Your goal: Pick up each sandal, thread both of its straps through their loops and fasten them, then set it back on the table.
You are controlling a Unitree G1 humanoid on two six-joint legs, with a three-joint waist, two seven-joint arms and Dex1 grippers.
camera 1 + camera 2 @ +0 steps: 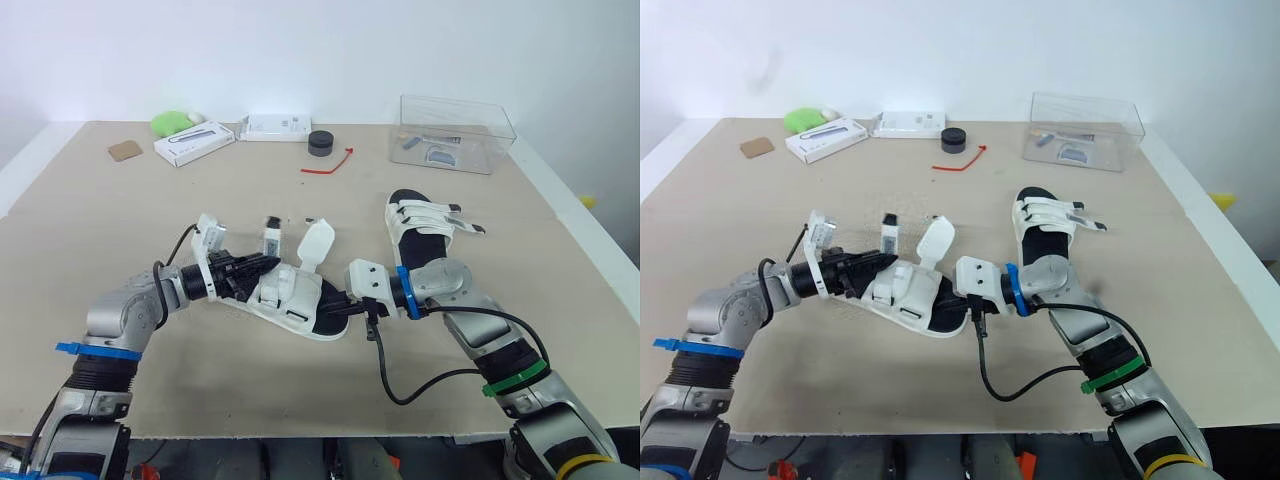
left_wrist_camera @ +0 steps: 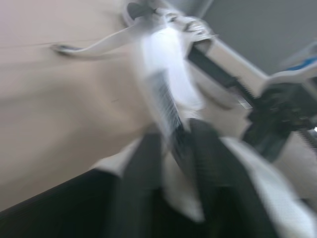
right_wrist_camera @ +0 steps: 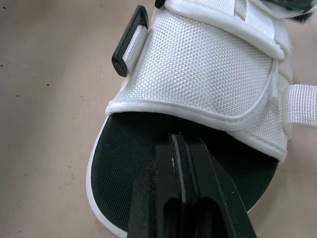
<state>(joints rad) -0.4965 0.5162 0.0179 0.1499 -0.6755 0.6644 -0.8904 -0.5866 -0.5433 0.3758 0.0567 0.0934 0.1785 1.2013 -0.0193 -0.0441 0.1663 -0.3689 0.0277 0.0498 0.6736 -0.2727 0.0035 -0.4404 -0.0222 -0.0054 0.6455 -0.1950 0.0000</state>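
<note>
A white sandal with a black footbed [image 1: 300,305] lies on the table's middle between both grippers. My left gripper [image 1: 265,266] is opening around one of its white straps [image 2: 168,99], which runs between the two black fingers [image 2: 210,148]. A wide flap [image 1: 318,243] and a narrow black-tipped strap [image 1: 271,238] stick up loose. My right gripper [image 3: 184,144] is shut and rests on the sandal's footbed [image 3: 106,168], at the end nearest the black loop [image 3: 130,42]. The second sandal [image 1: 425,225] lies flat to the right, its straps laid across it.
At the back right stands a clear plastic box [image 1: 455,130]. A black puck [image 1: 320,143], a red tie [image 1: 330,162], two white boxes [image 1: 195,142] [image 1: 277,126], a green object [image 1: 172,122] and a brown square [image 1: 125,150] line the back. The table's front edge [image 1: 300,435] is close.
</note>
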